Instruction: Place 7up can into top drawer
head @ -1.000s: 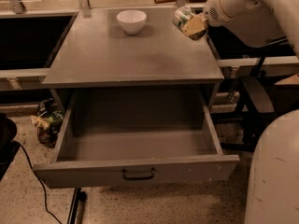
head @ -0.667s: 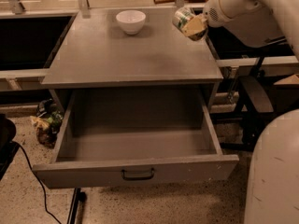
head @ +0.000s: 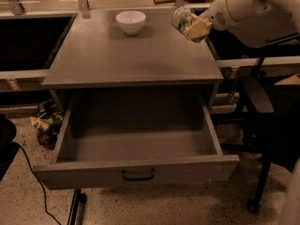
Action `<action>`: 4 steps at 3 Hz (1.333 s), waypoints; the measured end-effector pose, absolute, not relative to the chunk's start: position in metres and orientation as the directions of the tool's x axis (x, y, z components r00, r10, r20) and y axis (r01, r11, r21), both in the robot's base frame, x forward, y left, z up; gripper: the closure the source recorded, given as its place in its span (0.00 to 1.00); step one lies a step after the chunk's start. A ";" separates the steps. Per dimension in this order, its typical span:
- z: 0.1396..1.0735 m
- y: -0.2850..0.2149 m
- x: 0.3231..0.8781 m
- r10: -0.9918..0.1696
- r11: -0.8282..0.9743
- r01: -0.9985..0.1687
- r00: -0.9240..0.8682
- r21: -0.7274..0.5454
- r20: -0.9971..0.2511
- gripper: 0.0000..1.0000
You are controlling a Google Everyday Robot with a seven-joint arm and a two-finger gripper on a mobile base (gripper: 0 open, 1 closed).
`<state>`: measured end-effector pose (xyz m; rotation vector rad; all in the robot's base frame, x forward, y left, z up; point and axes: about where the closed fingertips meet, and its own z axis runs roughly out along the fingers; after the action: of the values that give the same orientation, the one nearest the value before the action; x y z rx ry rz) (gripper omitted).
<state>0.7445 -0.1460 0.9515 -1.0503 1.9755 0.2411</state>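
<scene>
The 7up can point(head: 182, 18) is tilted on its side in the air above the back right corner of the grey table point(head: 117, 60). My gripper point(head: 193, 28) is shut on the can, with a tan finger point(head: 198, 28) across its lower side. The white arm reaches in from the upper right. The top drawer point(head: 136, 172) is pulled fully open below the tabletop, and nothing shows inside it. Its dark curved handle point(head: 138, 175) sits at the centre of the front panel. The can is behind and above the drawer opening.
A white bowl point(head: 131, 21) stands at the back middle of the tabletop. A dark chair with a caster point(head: 255, 125) stands to the right of the drawer. A bag of clutter point(head: 46, 121) lies on the floor at the left, with a black cable point(head: 35, 182) nearby.
The gripper and can have shifted very slightly; the drawer and bowl have not moved.
</scene>
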 end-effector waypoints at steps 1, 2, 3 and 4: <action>0.944 -0.110 0.684 -0.631 0.489 -0.839 -0.149 -0.241 -0.761 1.00; 0.922 -0.076 0.636 -0.664 0.353 -0.910 -0.079 -0.218 -0.744 1.00; 0.916 -0.071 0.633 -0.669 0.337 -0.917 -0.073 -0.215 -0.740 1.00; 0.913 -0.067 0.636 -0.676 0.316 -0.927 -0.069 -0.204 -0.734 1.00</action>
<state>0.6364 -0.0672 0.9126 -1.4305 1.8141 0.4128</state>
